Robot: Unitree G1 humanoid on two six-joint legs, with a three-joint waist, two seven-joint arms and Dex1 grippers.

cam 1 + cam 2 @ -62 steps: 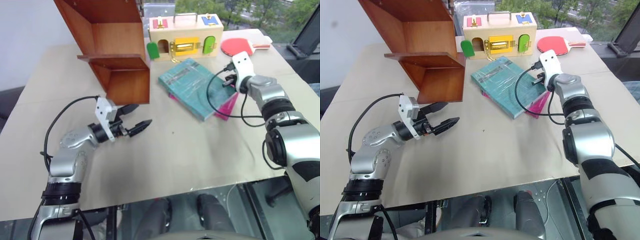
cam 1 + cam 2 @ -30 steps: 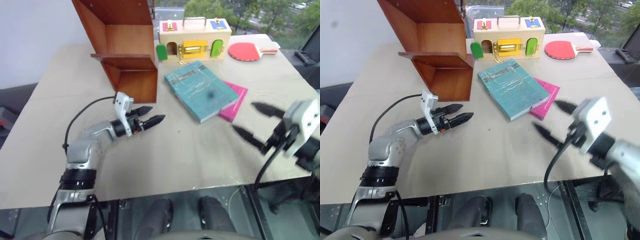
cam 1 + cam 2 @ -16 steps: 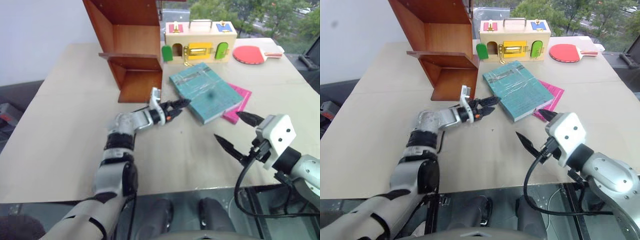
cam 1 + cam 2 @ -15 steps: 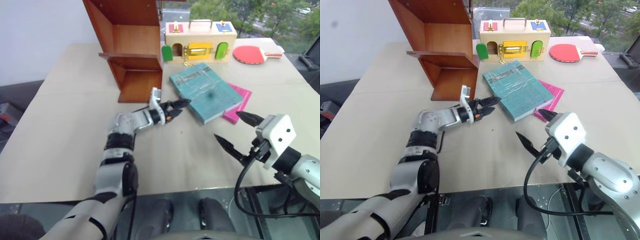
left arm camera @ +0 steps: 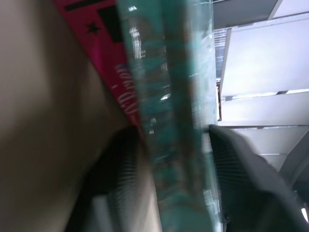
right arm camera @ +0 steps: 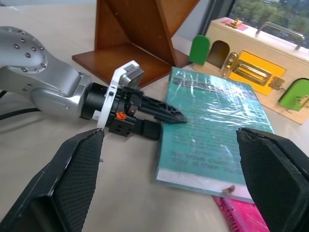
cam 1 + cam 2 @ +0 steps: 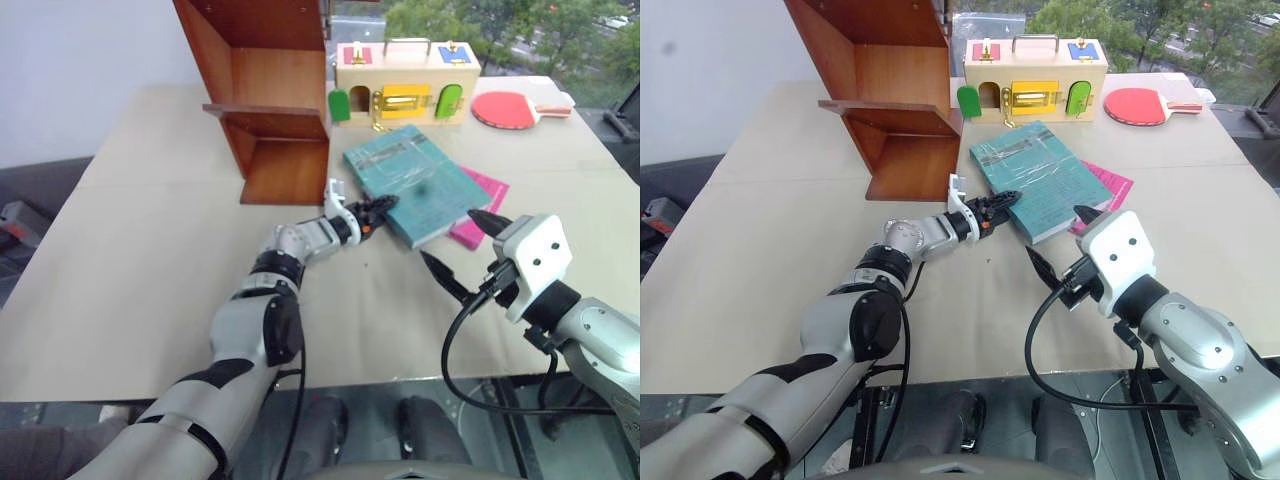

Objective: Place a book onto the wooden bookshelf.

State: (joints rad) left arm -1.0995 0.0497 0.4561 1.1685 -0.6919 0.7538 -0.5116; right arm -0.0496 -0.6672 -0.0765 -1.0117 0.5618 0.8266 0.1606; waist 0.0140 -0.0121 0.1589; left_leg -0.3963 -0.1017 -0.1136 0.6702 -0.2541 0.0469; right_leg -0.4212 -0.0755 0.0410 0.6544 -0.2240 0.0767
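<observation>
While the head views look down over the table (image 7: 150,250), the book (image 7: 425,180) lies flat near its middle, resting partly on a magenta-pink book (image 7: 487,200), with the wooden bookshelf (image 7: 275,100) standing just beside it on the robot's left and a pale box with coloured doors (image 7: 402,85) behind. A red paddle (image 7: 515,107) lies at the far right. The left gripper (image 7: 378,208) reaches in level to the book's near-left edge, its black fingers straddling that edge. The right gripper (image 7: 1060,242) hangs near the book's near corner, apart from it, fingers spread wide and holding nothing.

In the left wrist view the book's (image 5: 174,121) edge runs up between the two dark fingers (image 5: 120,164), one under the cover against the table, one over it; the pads look close to the covers, but whether they are already pinching firmly I cannot tell.

The right wrist view shows the left gripper (image 6: 166,116) with its upper finger lying on the teal cover and the lower one at the table beside the edge, the spread right fingers (image 6: 72,169) framing the scene.

I judge the step to be securing the grip. To do it well, push the fingers deeper over the edge before clamping, since a thin, glossy book held by one margin may sag or slide; lift slowly, leave the pink book behind, and let the right gripper support the free side before turning toward the shelf
</observation>
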